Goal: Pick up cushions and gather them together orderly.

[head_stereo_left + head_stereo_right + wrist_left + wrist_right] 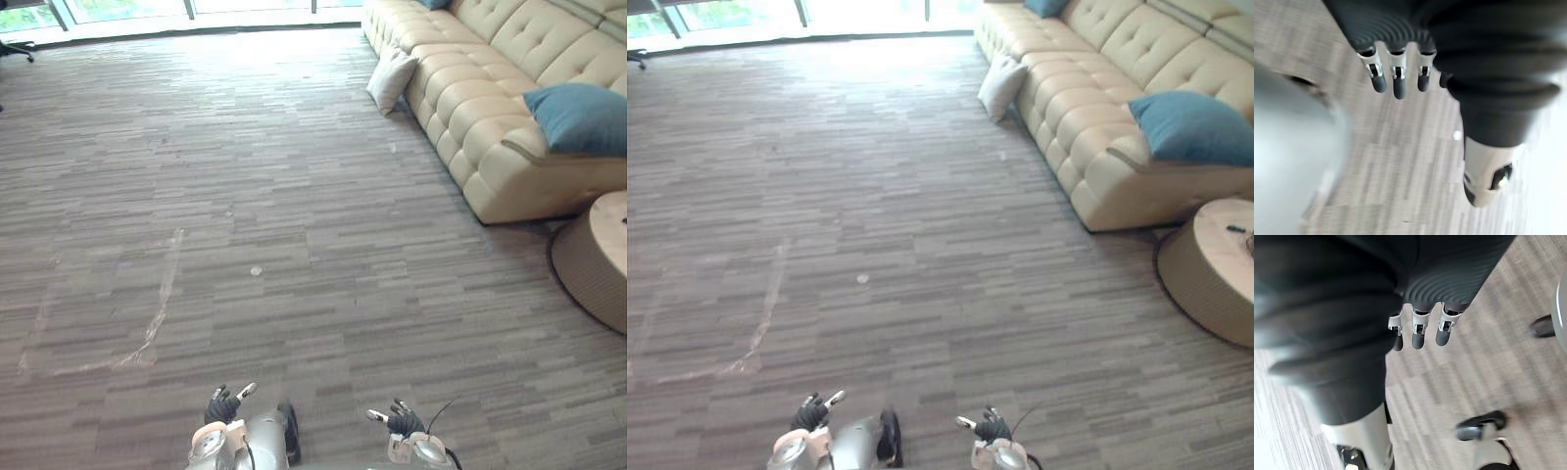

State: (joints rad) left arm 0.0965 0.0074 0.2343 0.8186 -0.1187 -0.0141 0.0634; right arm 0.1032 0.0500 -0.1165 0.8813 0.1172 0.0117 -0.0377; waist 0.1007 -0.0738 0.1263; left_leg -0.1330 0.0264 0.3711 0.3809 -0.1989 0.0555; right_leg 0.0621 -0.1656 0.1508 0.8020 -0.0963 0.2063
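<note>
1. Left hand [223,407]: well above the carpet, fingers straight and loosely spread, holding nothing.
2. Right hand [403,422]: level with the left, fingers likewise relaxed and empty. It looks the nearer hand to every cushion, since all lie ahead and to the right, well apart from both hands.
3. Carpeted floor [245,196]: open ground between the hands and the seating.
4. Round side table [1200,284]: far right, just beside the sofa's near end.
5. Blue cushion [580,117]: lying on the near end of the sofa seat, long axis roughly across the view.
6. Cream tufted sofa [490,127]: runs away along the right side and bears the blue cushions.
7. White cushion [390,80]: on the floor, standing on edge and leaning against the sofa front. It is probably the one to collect first.
8. Second blue cushion [1045,7]: on the sofa's far end, partly cut off.
</note>
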